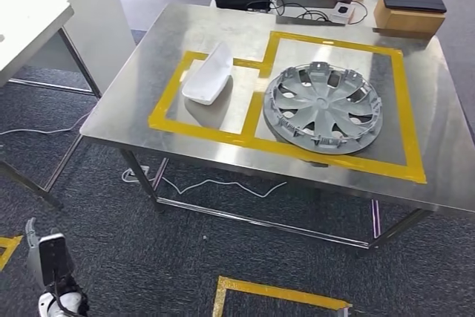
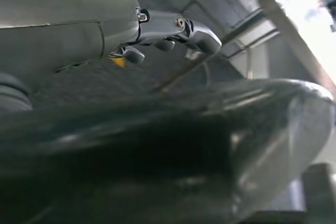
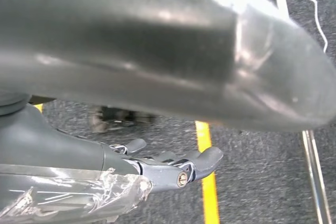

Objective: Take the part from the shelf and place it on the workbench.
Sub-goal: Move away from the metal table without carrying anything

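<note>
My left robot hand [image 2: 166, 30] hangs low beside the bench [image 1: 168, 27], fingers stretched out and holding nothing; my right robot hand [image 3: 174, 166] hangs the same way, open over the dark carpet. On the bench lie two parts: one white curved part [image 1: 208, 74] inside the smaller yellow-taped frame, and one grey wheel cover [image 1: 323, 107] just beside it in the larger frame. A blurred dark shape close to each wrist camera hides much

Steel workbench [image 1: 140, 120] (yellow-taped) carries white part [image 1: 208, 74] and grey hubcap [image 1: 323, 106].
</note>
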Available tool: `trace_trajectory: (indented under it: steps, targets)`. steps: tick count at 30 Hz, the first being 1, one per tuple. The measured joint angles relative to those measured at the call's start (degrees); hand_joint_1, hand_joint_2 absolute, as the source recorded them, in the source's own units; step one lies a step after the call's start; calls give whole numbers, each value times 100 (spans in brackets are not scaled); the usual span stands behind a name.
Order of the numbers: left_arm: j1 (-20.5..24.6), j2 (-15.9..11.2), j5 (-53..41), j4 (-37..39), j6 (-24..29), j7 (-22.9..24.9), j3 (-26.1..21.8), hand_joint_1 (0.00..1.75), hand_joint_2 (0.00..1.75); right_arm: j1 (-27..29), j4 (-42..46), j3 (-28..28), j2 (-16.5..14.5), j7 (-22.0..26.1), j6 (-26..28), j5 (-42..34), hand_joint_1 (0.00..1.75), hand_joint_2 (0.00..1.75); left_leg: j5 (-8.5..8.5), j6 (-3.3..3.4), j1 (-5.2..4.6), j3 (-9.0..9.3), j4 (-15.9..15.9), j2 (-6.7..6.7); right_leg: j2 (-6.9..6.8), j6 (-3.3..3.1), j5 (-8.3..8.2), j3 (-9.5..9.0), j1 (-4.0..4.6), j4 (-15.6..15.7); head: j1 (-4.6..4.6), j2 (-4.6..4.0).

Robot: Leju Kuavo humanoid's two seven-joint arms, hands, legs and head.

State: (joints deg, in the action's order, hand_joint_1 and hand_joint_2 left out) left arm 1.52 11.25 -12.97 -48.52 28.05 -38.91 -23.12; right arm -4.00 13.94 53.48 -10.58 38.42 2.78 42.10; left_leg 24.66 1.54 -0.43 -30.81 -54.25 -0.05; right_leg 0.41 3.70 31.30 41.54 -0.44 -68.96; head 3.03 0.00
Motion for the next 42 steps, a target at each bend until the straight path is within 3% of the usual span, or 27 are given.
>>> trace_trajectory:
  steps: [2,3,5,7,9,11,12,15,16,17,18,19,21,23,24,26,28,30,31,32,33,34,35,36,38,40,42]
  targets:
    - [78,-86,138,508,-78,0,-159,0,0,-8,0,43,0,-92,25,31,0,0,-154,-7,-11,-200,-10,-28,2,-5,63,-36,10,-509,-6,0]
    - [111,-130,220,808,-159,0,-265,0,0,-9,0,62,0,-144,39,40,0,0,-232,-16,-14,-304,-19,-43,4,-17,-73,-176,19,-542,-7,0]
    - [148,-197,346,1309,-316,0,-463,0,0,-13,1,94,0,-211,57,45,0,0,-377,-46,-13,-494,-52,-82,68,-61,-329,-752,36,-4,-4,0]
    - [188,-234,382,1615,-365,-1,-578,0,0,-27,2,124,0,-228,60,46,0,0,-510,-89,-23,-628,-91,-136,180,-107,-187,-1422,48,913,2,0]
    - [231,-269,395,1846,-380,-2,-653,0,0,-42,2,151,-2,-234,61,46,0,0,-645,-152,-19,-688,-87,-192,208,-152,-20,-1677,71,1381,-1,0]
    - [236,-309,397,2032,-386,-2,-721,0,0,-46,-2,168,-18,-238,62,47,0,0,-685,-225,5,-736,-84,-220,138,-232,-103,-1581,66,1392,-14,0]
    - [233,-326,399,2103,-387,-2,-748,0,0,-46,-4,174,-25,-239,64,48,0,0,-541,-267,16,-784,-171,-200,97,-280,-172,-1518,57,1389,-3,0]
    - [258,-361,402,2237,-385,-2,-795,0,0,-37,-7,198,-32,-240,71,46,0,0,402,-401,68,-1033,-1123,-93,-51,-339,-406,-1296,40,1386,49,0]
    - [268,-368,402,2272,-385,-2,-800,0,0,-34,-7,203,-33,-241,70,47,0,0,589,-438,90,-1096,-1520,-79,-107,-331,-483,-1213,37,1379,57,0]
    - [274,-374,402,2303,-386,-2,-803,0,0,-34,-7,207,-33,-244,70,48,0,0,614,-469,114,-1094,-1795,-73,-166,-318,-555,-1125,32,1369,61,0]
    - [279,-380,402,2340,-396,-2,-808,0,0,-34,-7,211,-33,-252,71,52,0,0,508,-496,136,-1007,-1888,-64,-224,-297,-619,-1026,21,1353,65,0]
    - [287,-387,401,2385,-412,-2,-820,0,0,-36,-7,214,-33,-269,74,58,0,0,347,-523,157,-820,-1770,-41,-281,-269,-671,-935,5,1330,69,0]
    - [322,-398,393,2518,-461,3,-861,0,0,-43,-4,219,-33,-331,96,79,0,0,185,-577,196,-186,-1045,116,-378,-198,-749,-790,-18,1264,95,0]
    - [361,-404,381,2694,-537,51,-912,0,0,-51,-1,220,-37,-414,134,105,0,0,323,-521,178,330,-288,274,-468,-112,-823,-704,-20,1202,128,1]
    - [363,-404,377,2793,-582,123,-939,0,0,-53,1,220,-41,-461,155,123,0,0,385,-456,151,423,-94,296,-516,-69,-871,-678,-27,1192,137,1]
    - [306,-403,364,2986,-653,381,-1002,0,0,-48,-3,221,-50,-563,187,168,0,0,342,-290,108,330,-60,236,-546,18,-920,-640,-70,1189,124,1]
    - [238,-389,314,3133,-649,758,-1062,0,0,-15,-9,222,-58,-677,220,216,0,0,218,-161,94,198,-65,165,-355,66,-584,-524,-89,943,109,0]
    - [227,-370,107,3237,-590,1251,-1079,0,0,11,-14,230,-63,-797,256,275,0,0,72,-81,67,15,-69,51,-131,47,28,-318,-60,255,69,0]
    - [226,-360,-90,3283,-615,1548,-1057,0,0,14,-16,235,-63,-868,275,318,0,0,0,-57,44,-85,-70,-19,-86,19,236,-235,-35,-131,54,0]
    - [209,-348,-352,3331,-736,1875,-996,0,0,13,-19,240,-64,-951,294,370,0,0,-71,-41,19,-188,-72,-87,-65,-17,291,-208,-7,-420,39,0]
    - [178,-331,-628,3375,-927,2155,-898,0,0,12,-22,243,-64,-1033,314,426,0,0,-141,-30,-5,-287,-73,-156,-53,-62,199,-255,26,-551,34,0]
    - [143,-308,-881,3414,-1126,2350,-773,0,0,14,-25,243,-67,-1105,333,481,0,0,-216,-25,-26,-378,-76,-226,-29,-117,8,-396,61,-483,32,0]
    - [114,-280,-1083,3447,-1290,2465,-637,0,0,16,-27,243,-70,-1158,348,527,0,0,-291,-26,-42,-462,-78,-301,35,-180,-184,-631,96,-237,31,0]
    - [100,-240,-1219,3473,-1388,2499,-511,0,0,14,-28,243,-74,-1192,358,562,0,0,-360,-34,-55,-531,-84,-372,162,-251,-254,-943,128,164,31,0]
    - [99,-180,-1414,3510,-1492,2542,-293,0,0,3,-31,241,-85,-1236,364,623,0,0,-483,-60,-75,-624,-104,-496,380,-318,-114,-1515,148,1014,33,1]
    - [82,-163,-1559,3544,-1554,2614,-102,0,0,1,-37,239,-103,-1270,364,674,0,0,-591,-111,-76,-669,-103,-608,375,-326,21,-1708,153,1390,36,1]
    - [36,-167,-1610,3581,-1568,2689,34,0,0,10,-49,239,-133,-1290,372,707,0,0,-561,-168,-65,-725,-155,-569,239,-368,-47,-1659,142,1409,29,0]
